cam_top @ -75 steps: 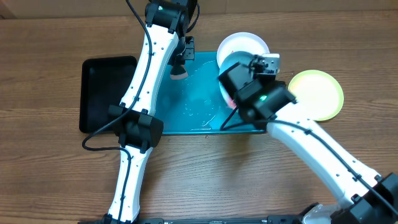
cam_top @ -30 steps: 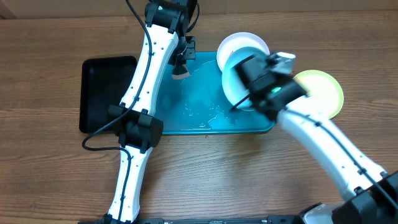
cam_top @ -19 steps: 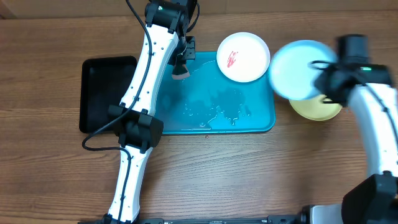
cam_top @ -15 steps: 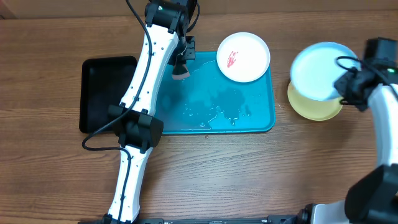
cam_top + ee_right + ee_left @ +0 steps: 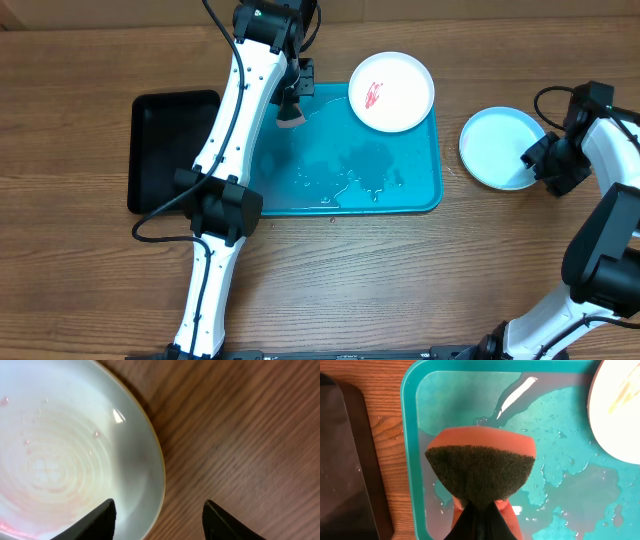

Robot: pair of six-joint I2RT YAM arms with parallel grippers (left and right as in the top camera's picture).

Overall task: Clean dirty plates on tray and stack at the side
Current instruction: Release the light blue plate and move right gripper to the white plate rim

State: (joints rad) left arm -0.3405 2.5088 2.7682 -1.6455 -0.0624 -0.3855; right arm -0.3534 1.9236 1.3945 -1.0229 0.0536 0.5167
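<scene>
The turquoise tray point(image 5: 318, 150) lies wet at the table's middle. A white plate point(image 5: 391, 92) with a red smear rests on its far right corner; its edge also shows in the left wrist view point(image 5: 619, 415). A pale mint plate point(image 5: 497, 148) lies on the table to the right of the tray, with faint pink traces point(image 5: 55, 460). My right gripper point(image 5: 541, 163) is at that plate's right rim, open, the rim between its fingers point(image 5: 158, 516). Above the tray's far left part, my left gripper point(image 5: 290, 110) is shut on an orange sponge point(image 5: 480, 472) with a dark scouring face.
A black tray point(image 5: 170, 145) lies left of the turquoise one, with a strip of wood between them point(image 5: 390, 450). Puddles and droplets cover the turquoise tray's floor point(image 5: 555, 485). Bare wooden table surrounds the mint plate.
My right arm carried the mint plate off the tray to the right, set it down over the yellow-green plate, and opened its jaws. The left arm and sponge stayed still.
</scene>
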